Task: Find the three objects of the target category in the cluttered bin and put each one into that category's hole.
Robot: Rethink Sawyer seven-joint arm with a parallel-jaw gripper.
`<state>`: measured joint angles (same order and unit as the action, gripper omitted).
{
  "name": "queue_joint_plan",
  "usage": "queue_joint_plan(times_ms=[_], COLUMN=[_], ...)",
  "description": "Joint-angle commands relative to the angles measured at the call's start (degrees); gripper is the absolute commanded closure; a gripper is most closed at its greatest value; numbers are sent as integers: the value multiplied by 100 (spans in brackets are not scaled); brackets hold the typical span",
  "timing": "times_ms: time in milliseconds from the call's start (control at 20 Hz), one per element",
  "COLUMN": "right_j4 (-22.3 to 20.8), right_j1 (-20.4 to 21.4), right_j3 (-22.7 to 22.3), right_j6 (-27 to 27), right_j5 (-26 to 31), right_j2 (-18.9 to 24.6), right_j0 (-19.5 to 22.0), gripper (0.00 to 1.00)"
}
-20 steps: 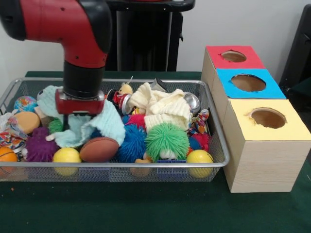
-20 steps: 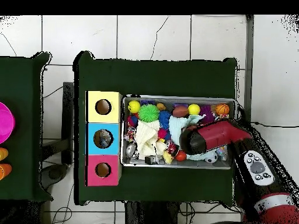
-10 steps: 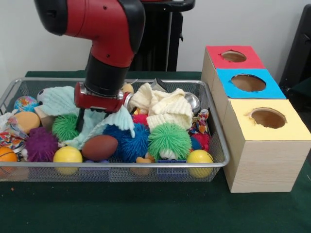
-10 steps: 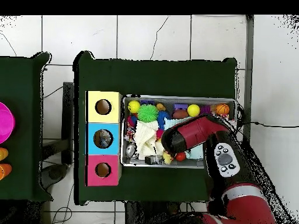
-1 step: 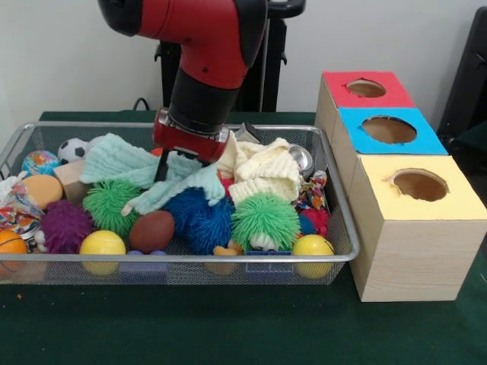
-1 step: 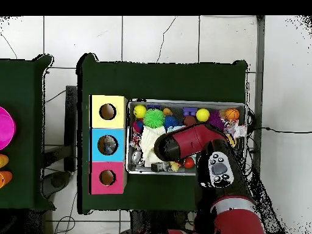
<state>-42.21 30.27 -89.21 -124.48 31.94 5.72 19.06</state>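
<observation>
From my end, going left to right across the front view: the wire bin [image 5: 335, 255] starts with a globe-patterned ball [image 5: 38, 162] and an orange ball [image 5: 11, 243] jammed against the left wall; then a purple spiky ball [image 5: 64, 225], a yellow ball [image 5: 102, 243] and a brown football [image 5: 153, 230] along the near rim, probably rolled down there because the pile slopes toward me.

Next is the mint cloth [image 5: 122, 162]; it's draped behind the green spiky ball [image 5: 112, 204] and one corner is pulled up toward the gripper [image 5: 179, 163]. One dark finger [image 5: 161, 169] pokes down right at the cloth, but I can't tell if the fingers are apart or pinched on the fabric; the wrist hides the rest. My guess is the cloth is in the way more than it's the goal, since it covers whatever's underneath.

Right of that: a blue spiky ball [image 5: 199, 220], a cream knit cloth [image 5: 262, 173] heaped over the middle, and a second green spiky ball with eyes [image 5: 262, 220].

Far right, outside the bin, sit the yellow box [image 5: 415, 243], blue box [image 5: 388, 129] and red box [image 5: 365, 87], each with a hole on top. I don't know which category is the target, so I can't say where its three things are; nothing's being carried toward a hole yet.
</observation>
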Motion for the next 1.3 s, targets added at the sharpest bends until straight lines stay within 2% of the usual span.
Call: queue_joint_plan(times_ms=[50,550,1300], right_j4=[935,1363,1507], right_j1=[177,301,89], right_j3=[-967,-1131,-1145], right_j6=[-936,-754,-834], right_j5=[135,-29,-516], right_j2=[284,87,-72], right_j0=[-134,-262,-377], gripper=[0,0,0])
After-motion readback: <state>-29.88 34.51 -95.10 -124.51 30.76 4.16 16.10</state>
